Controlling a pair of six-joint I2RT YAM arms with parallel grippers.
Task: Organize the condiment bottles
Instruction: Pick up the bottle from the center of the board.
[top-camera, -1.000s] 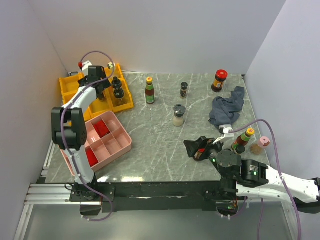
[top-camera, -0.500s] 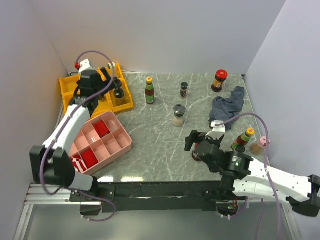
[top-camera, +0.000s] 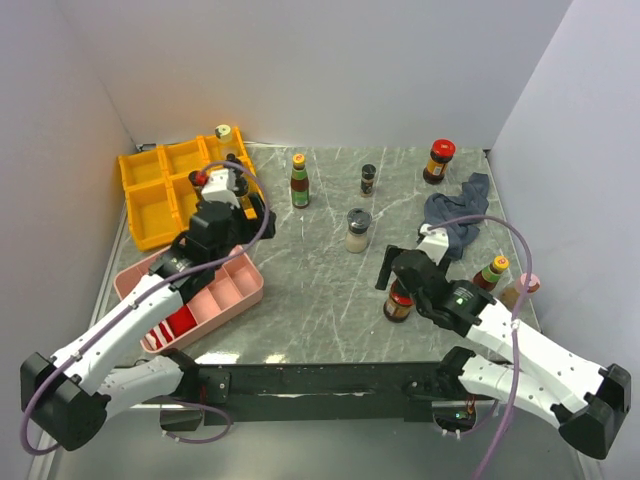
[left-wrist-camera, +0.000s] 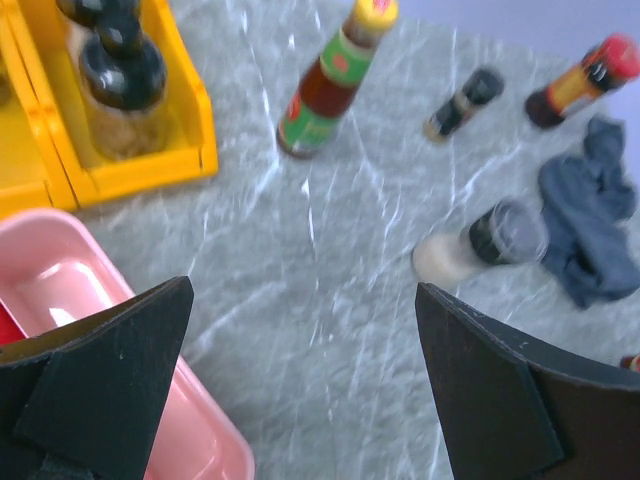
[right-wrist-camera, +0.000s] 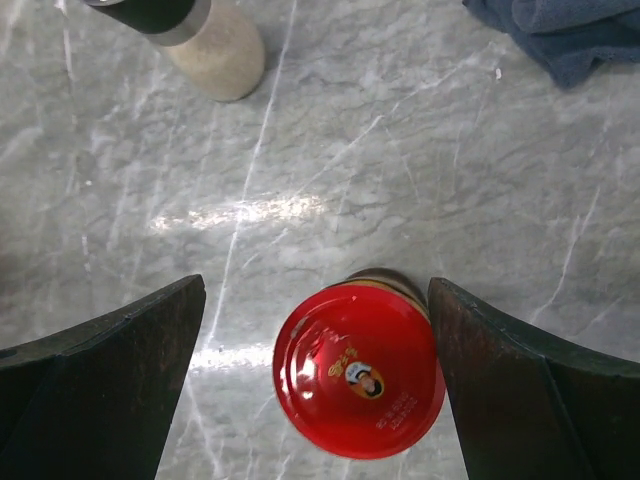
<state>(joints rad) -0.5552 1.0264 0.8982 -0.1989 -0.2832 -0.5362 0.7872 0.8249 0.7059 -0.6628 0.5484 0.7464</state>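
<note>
A red-lidded dark sauce jar (top-camera: 398, 301) stands upright at the near middle-right. My right gripper (top-camera: 401, 274) hangs just above it. In the right wrist view its open fingers straddle the red lid (right-wrist-camera: 358, 382); the right finger is close to the lid's edge and the left one is well clear, so the right gripper (right-wrist-camera: 316, 292) grips nothing. My left gripper (top-camera: 235, 205) is open and empty (left-wrist-camera: 302, 290) above the gap between the yellow bins (top-camera: 160, 190) and the pink tray (top-camera: 238, 290). Black-capped jars (left-wrist-camera: 125, 80) stand in a yellow bin. A green-labelled bottle (top-camera: 299, 181), a small spice jar (top-camera: 368, 179), a pale shaker (top-camera: 357, 230) and a second red-lidded jar (top-camera: 438, 161) stand further back.
A dark blue-grey cloth (top-camera: 455, 215) lies at the right. A yellow-capped bottle (top-camera: 491, 272) and a pink-lidded jar (top-camera: 521, 290) stand by the right edge. A pale-capped bottle (top-camera: 222, 133) stands by the bins' back corner. Red blocks (top-camera: 180, 318) lie in the pink tray. White walls surround the table.
My right gripper has stayed open and come down toward the red-lidded jar, which stands upright. My left gripper has pulled back from the yellow bins toward the pink tray.
</note>
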